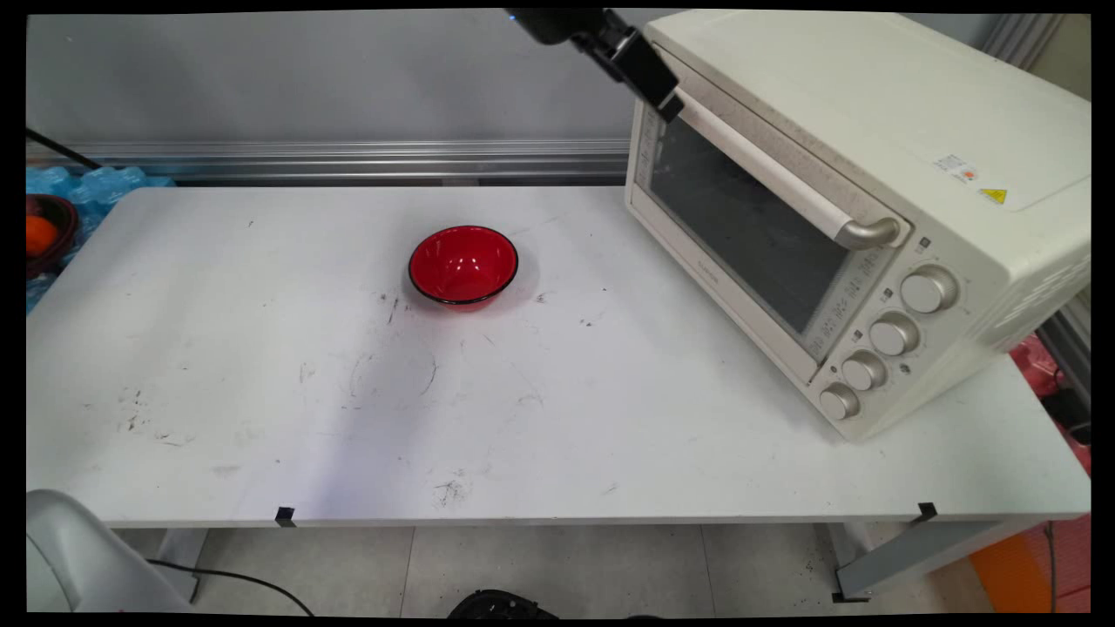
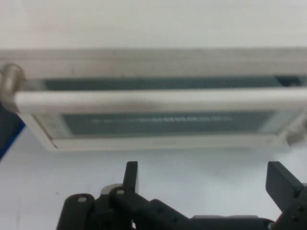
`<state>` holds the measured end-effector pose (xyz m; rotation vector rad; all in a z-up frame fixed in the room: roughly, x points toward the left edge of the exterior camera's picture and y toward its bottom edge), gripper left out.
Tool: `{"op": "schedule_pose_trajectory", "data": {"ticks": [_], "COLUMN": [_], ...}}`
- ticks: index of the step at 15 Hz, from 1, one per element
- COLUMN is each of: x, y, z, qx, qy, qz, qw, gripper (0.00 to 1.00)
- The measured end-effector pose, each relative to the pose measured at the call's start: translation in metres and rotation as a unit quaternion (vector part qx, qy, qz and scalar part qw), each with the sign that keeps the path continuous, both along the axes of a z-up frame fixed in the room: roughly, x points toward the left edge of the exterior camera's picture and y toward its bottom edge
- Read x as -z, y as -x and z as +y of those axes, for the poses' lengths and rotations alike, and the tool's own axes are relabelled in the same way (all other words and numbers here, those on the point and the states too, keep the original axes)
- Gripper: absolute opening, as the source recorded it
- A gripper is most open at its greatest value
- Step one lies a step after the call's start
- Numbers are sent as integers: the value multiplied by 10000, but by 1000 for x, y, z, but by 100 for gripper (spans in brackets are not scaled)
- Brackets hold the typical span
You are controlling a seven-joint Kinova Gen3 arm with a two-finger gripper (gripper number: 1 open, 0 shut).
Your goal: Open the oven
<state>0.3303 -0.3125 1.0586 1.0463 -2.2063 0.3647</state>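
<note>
Two fingers of my claw spread wide with nothing in them, hanging just off the oven handle, bar running crosswise straight ahead.

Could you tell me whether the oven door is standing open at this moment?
No, the oven door lies shut flush against its front, with its handle up along the top edge and the gripper beside it.

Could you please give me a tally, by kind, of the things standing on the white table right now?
Bowl, red: 1
Toaster oven, cream-white, door shut: 1
Knobs on the oven's front panel: 4 (part of the oven, not counted apart)
Total on the table: 2
</note>
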Motion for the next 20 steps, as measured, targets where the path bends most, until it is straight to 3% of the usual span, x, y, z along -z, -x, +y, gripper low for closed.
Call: {"op": "schedule_pose_trajectory", "data": {"ticks": [6, 20], "x": [2, 15], "y": [14, 46], "z": [-27, -68], "qx": [-307, -150], "qy": [198, 442], "qz": [-11, -413], "qw": [9993, 9981], "gripper": [100, 100]}}
